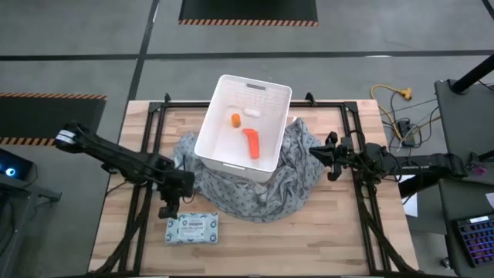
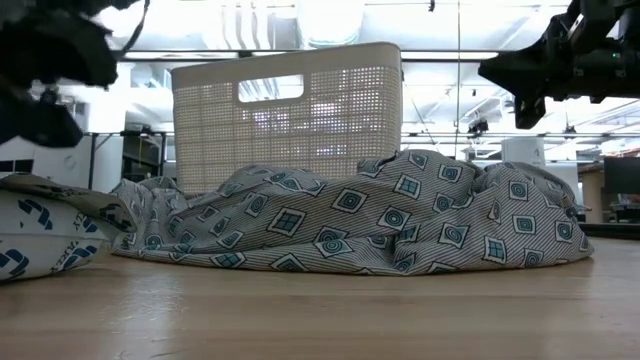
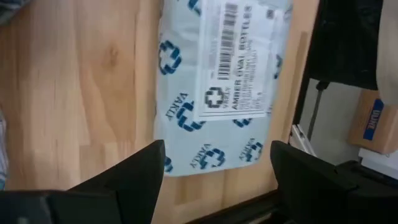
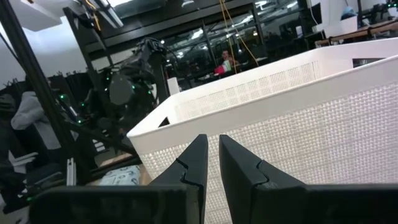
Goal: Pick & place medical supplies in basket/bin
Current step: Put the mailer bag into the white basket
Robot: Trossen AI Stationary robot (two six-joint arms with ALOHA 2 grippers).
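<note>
Left tool (image 3: 214, 180) gapes over the flat printed packet (image 3: 224, 81); right tool (image 4: 211, 163) clenched beside the slotted tub (image 1: 224, 116).

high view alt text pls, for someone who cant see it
A white basket sits on a grey cloth, holding three small supplies. The open left gripper hovers by a packet; the right gripper waits beside the cloth.

Printed packet (image 2: 45, 240) cut off at low view's edge, basket (image 2: 290, 110) base hidden behind cloth (image 2: 380, 220)
</note>
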